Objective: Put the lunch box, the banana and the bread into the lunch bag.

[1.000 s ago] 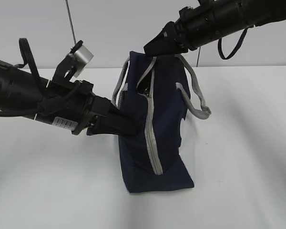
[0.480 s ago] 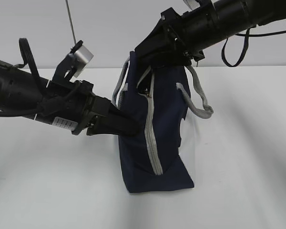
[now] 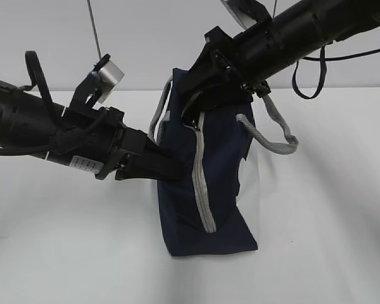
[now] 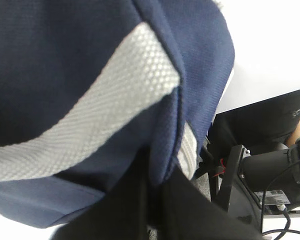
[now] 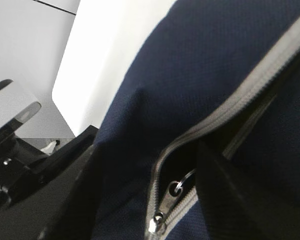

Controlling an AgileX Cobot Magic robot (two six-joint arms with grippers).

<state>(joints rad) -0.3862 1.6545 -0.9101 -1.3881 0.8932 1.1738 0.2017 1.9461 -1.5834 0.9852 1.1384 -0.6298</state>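
The right gripper (image 3: 199,82), jaws spread, reaches down from two o'clock onto the upright lunch bag (image 3: 218,164) at its partly unzipped top. The left gripper (image 3: 168,168), closed, pinches the bag's nine o'clock side.

One lunch bag (image 3: 209,183), two handles (image 3: 272,136), two tools (image 3: 171,166).

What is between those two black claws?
The navy lunch bag stands between them: left gripper pinches its side, right gripper sits at its top, in the exterior view.
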